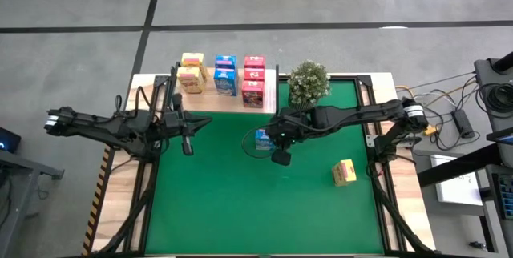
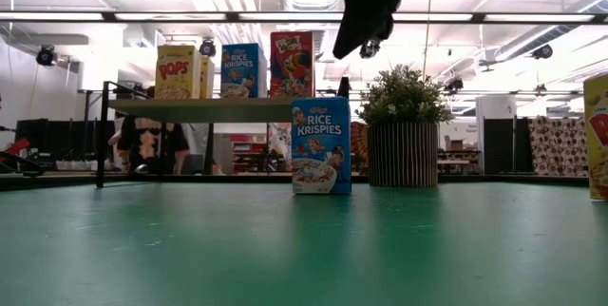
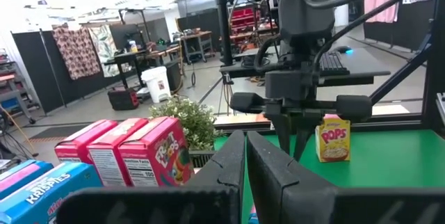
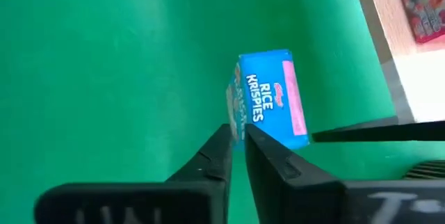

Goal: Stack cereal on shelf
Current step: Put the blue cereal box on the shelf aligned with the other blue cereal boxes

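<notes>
Shelf [image 1: 228,98] legs mostly hidden.

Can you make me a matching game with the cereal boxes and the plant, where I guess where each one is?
Things:
1. blue Rice Krispies box
2. yellow Pops box
3. pink-red boxes
4. potted plant

Places:
A. up on the shelf
B. alone on the green mat, far to the right
C. at the mat's back edge, beside the shelf
D. standing on the mat below the right gripper

Pairs: 1-D, 2-B, 3-A, 4-C
</notes>
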`<state>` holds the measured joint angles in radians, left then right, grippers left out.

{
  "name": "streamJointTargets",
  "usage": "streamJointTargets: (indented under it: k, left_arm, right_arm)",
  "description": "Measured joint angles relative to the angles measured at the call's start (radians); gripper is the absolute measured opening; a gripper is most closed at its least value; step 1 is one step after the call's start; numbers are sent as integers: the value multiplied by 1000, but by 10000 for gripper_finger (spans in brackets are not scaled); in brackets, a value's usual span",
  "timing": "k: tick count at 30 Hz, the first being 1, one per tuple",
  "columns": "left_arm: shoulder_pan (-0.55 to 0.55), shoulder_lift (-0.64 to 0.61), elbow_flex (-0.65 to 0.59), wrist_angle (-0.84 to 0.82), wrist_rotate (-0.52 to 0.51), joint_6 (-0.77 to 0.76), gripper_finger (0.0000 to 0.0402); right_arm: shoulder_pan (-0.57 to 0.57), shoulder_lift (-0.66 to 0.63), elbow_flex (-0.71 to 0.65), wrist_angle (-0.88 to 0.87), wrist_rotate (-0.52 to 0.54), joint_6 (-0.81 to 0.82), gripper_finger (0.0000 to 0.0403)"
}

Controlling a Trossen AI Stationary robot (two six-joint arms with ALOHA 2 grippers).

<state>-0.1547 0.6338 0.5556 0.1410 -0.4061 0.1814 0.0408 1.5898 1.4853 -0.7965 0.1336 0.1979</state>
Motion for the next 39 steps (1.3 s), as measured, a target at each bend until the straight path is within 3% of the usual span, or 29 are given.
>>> streamJointTargets:
  k: [13,19,31,39]
  left_arm:
    - [0,-1,0,0,0,0,0]
    - [0,-1,0,0,-1,0,0]
    - [0,-1,0,0,-1,15,0]
    - [0,-1,0,1,-2,18,0]
  right_arm:
    - [-14,0,-63,134,24,-91,252]
    - [-44,0,-144,228,25,-132,318]
    - [-72,7,-267,379,23,-144,337]
    - [-72,32,-293,433,23,-143,312]
